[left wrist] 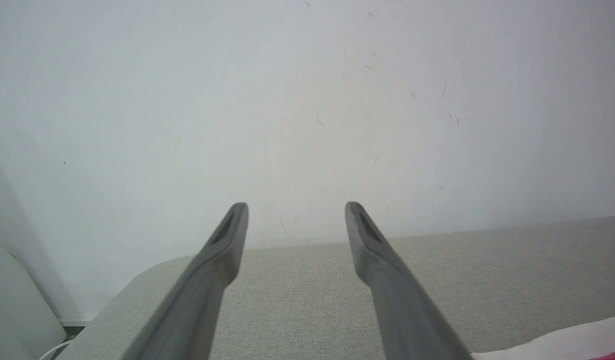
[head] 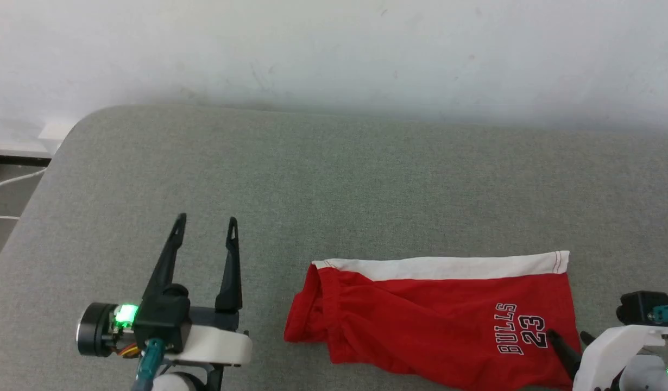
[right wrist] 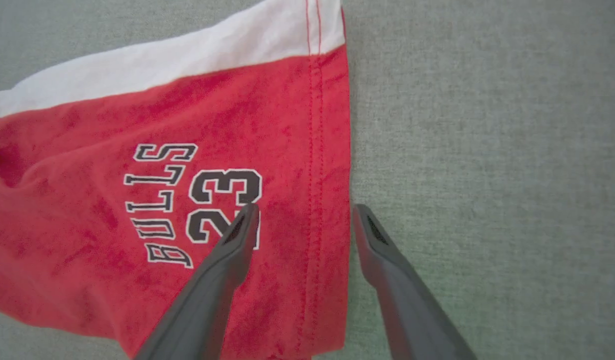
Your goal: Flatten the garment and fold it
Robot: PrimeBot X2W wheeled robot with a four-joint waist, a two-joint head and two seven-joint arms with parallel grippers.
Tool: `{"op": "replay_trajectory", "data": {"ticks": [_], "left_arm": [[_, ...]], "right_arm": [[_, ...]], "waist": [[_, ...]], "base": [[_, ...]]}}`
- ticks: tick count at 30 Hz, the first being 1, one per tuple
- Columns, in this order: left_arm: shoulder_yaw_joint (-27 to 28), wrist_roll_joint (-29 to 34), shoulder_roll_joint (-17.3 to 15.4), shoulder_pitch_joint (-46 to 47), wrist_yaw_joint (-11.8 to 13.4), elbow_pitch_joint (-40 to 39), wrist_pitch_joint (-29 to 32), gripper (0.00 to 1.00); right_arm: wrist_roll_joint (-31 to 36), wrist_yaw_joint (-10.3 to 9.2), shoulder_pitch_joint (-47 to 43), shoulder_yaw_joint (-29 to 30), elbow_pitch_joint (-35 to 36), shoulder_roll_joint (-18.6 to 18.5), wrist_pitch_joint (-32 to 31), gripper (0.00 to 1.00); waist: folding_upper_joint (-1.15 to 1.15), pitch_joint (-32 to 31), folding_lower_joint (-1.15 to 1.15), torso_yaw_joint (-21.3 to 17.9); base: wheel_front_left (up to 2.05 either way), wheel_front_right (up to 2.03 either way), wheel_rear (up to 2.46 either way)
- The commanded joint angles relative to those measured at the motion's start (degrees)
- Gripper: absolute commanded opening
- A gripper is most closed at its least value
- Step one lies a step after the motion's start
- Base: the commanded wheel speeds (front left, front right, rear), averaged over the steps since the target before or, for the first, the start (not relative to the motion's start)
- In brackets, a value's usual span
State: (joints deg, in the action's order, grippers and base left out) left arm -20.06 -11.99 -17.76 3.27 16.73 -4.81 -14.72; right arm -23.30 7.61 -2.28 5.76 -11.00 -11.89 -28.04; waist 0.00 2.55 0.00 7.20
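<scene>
Red garment [head: 437, 326] lies spread on the grey padded surface [head: 334, 190], towards the robot's right. Its gathered waistband [head: 312, 309] is to the left and its hem [head: 570, 288] to the right, with a white stripe [head: 448, 267] along the far edge. The "BULLS 23" print [head: 521, 328] sits beside the hem. The near edge of the garment is cut off by the bottom of the head view.

Right gripper [right wrist: 306, 209] stands wide apart and holds nothing. One finger is over the red cloth [right wrist: 287, 125] at the print, the other over bare grey surface past the hem. Whether either tip touches cannot be told. In the head view most of this gripper [head: 568, 335] is hidden.

Left gripper [head: 207, 220] is also spread wide and empty. It is well apart from the waistband and points towards the white wall [head: 334, 54]. Its wrist view [left wrist: 297, 207] catches a corner of the garment [left wrist: 562, 345].
</scene>
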Motion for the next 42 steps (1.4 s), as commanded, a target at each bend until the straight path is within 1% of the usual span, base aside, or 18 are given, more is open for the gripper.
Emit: {"op": "replay_trajectory", "data": {"ticks": [1, 4, 6, 11, 17, 18, 19, 23, 29, 33, 37, 42], "left_arm": [[0.5, 1.1, 0.4, -0.9, 0.3, -0.5, -0.3, 1.00], [1.7, 5.7, 1.2, -2.6, 0.6, -1.9, -0.3, 1.00], [2.1, 7.2, 1.8, -3.5, 0.6, -2.3, -0.3, 1.00], [3.0, 8.6, 3.0, -4.1, -0.2, -2.7, -0.3, 1.00], [3.8, 9.5, 4.2, -3.3, -1.3, -3.0, -0.3, 1.00], [4.0, 9.6, 4.4, -3.2, -1.4, -3.0, -0.3, 1.00], [4.1, 9.6, 4.6, -3.0, -1.6, -2.9, -0.3, 1.00], [4.5, 9.9, 5.2, -2.8, -2.2, -2.7, -0.3, 1.00], [5.7, 9.7, 5.7, -3.1, -3.2, -1.8, -0.3, 1.00], [5.9, 9.9, 6.1, -3.3, -3.9, -1.7, -0.3, 1.00], [6.2, 10.1, 6.5, -3.5, -4.5, -1.6, -0.3, 1.00], [6.7, 10.1, 6.8, -3.9, -5.1, -1.3, -0.3, 1.00]], "right_arm": [[0.2, -0.12, 0.9, 0.2, -0.5, 0.4, -0.2, 1.00], [1.3, -0.12, 1.8, 0.6, -3.1, 1.0, -1.1, 1.00], [1.5, -0.12, 2.3, 0.4, -4.6, 1.5, -1.6, 1.00], [0.8, -0.12, 3.0, -0.9, -7.6, 2.3, -2.8, 1.00], [-1.8, -0.12, 3.5, -4.9, -9.7, 3.0, -4.6, 1.00], [-2.4, -0.12, 3.5, -5.7, -9.9, 3.0, -5.0, 0.28], [-2.9, -0.12, 3.5, -6.6, -9.9, 2.8, -5.0, 0.00], [-4.5, -0.12, 3.9, -8.0, -9.4, 1.9, -2.9, 0.00], [-3.4, -0.12, 5.0, -5.7, -8.6, -0.8, 1.8, 0.00], [-3.1, -0.12, 5.5, -2.0, -8.3, -2.3, 3.8, 0.00], [-1.5, -0.12, 6.0, 3.6, -9.2, -3.7, 5.0, 0.00], [1.8, -0.12, 7.0, 10.3, -10.8, -3.9, 5.1, 0.00]], "waist": [[0.00, 0.3, 0.00, 0.2], [0.00, 0.9, 0.00, 0.7], [0.00, 1.3, 0.00, 1.0], [0.00, 2.8, 0.00, 2.1], [0.00, 4.7, 0.00, 3.1], [0.00, 4.9, 0.00, 3.2], [0.00, 5.0, 0.00, 3.3], [0.00, 5.3, 0.00, 3.4], [0.00, 4.2, 0.00, 2.4], [0.00, 3.6, 0.00, 1.7], [0.00, 3.1, 0.00, 1.2], [0.00, 2.5, 0.00, 0.7]], "base": [[0.00, 0.00, 0.00], [0.00, 0.00, 0.00], [0.00, 0.00, 0.00], [0.00, 0.00, 0.00], [0.00, 0.00, 0.00], [0.00, 0.00, 0.00], [0.00, 0.00, 0.00], [0.00, 0.00, 0.00], [0.00, 0.00, 0.00], [0.00, 0.00, 0.00], [0.00, 0.00, 0.00], [0.00, 0.00, 0.00]]}}
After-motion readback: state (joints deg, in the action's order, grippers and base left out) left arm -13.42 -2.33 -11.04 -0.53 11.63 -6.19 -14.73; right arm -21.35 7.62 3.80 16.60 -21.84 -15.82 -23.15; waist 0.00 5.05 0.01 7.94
